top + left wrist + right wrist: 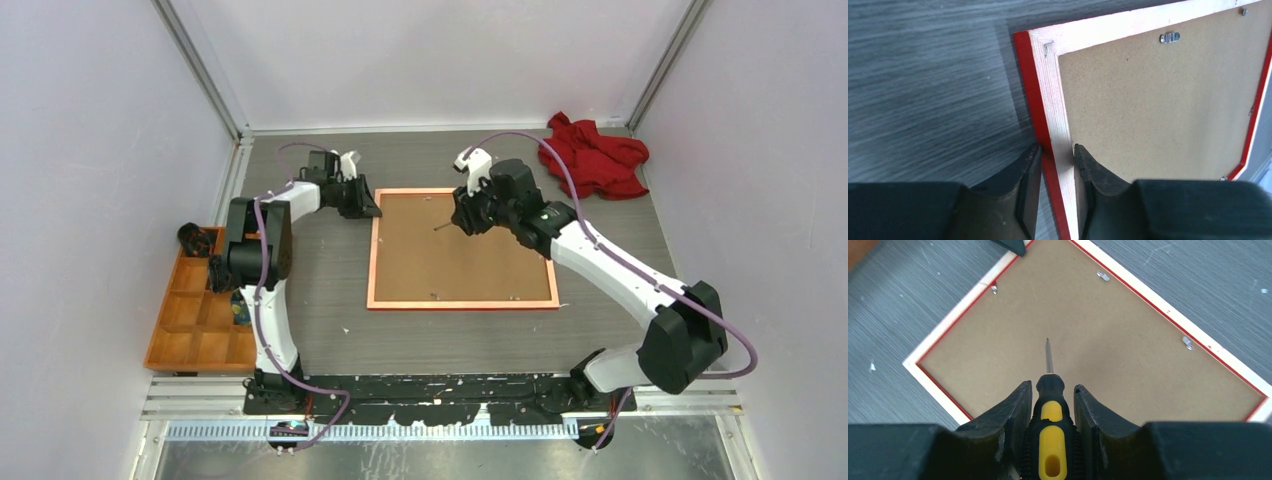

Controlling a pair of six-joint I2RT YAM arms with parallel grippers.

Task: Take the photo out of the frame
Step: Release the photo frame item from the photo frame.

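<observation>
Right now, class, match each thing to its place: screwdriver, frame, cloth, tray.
Things:
1 screwdriver
2 frame
3 cloth
4 tray

Places:
A far right corner of the table
B rim clamped by the left end effector
C left edge of the table
D held in the right end effector

Pairs: 1-D, 2-B, 3-A, 4-C

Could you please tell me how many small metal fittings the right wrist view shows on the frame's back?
3 fittings: one upper left, one top, one right; more may lie outside this view.
</observation>
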